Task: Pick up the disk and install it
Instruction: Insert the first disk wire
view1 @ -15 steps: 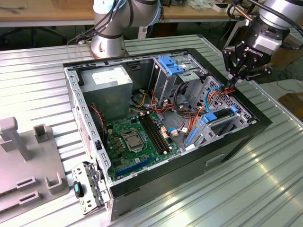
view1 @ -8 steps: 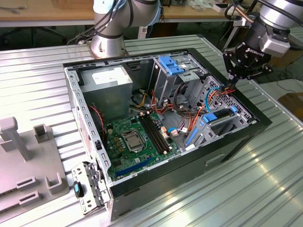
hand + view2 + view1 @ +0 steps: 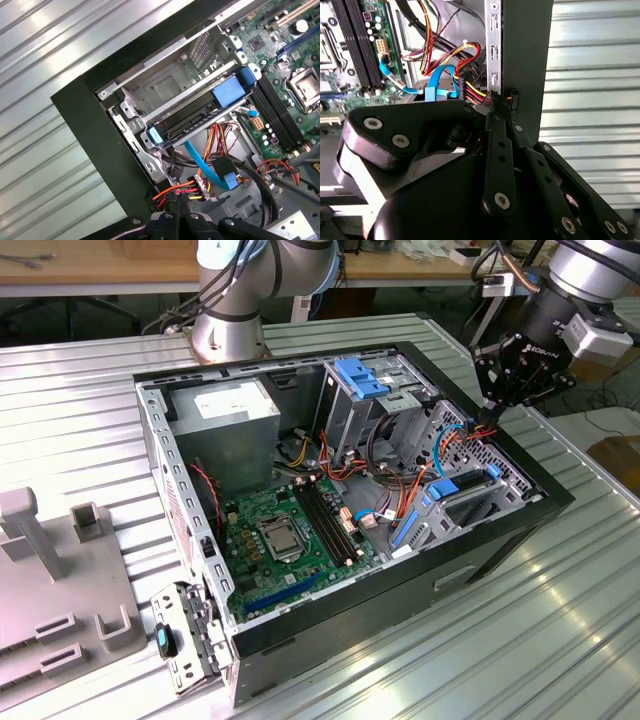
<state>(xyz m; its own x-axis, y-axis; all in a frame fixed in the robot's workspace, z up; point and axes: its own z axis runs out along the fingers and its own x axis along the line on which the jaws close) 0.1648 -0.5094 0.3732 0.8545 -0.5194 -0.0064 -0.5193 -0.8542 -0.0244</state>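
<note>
Disk (image 3: 195,122) sits slotted in grey drive cage (image 3: 165,85), at exterior view's right end of open computer case (image 3: 300,640); blue carrier level between cage rails. Blue data cable (image 3: 210,167) hangs just beside cage. End effector (image 3: 488,412) reaches in over case's right wall, fingers pinched nearly together on black connector (image 3: 512,100) (red, orange and yellow wires (image 3: 175,190) run from it). Motherboard (image 3: 290,535) lies to exterior view's left of cage. Case rests on ribbed metal surface (image 3: 480,640).
</note>
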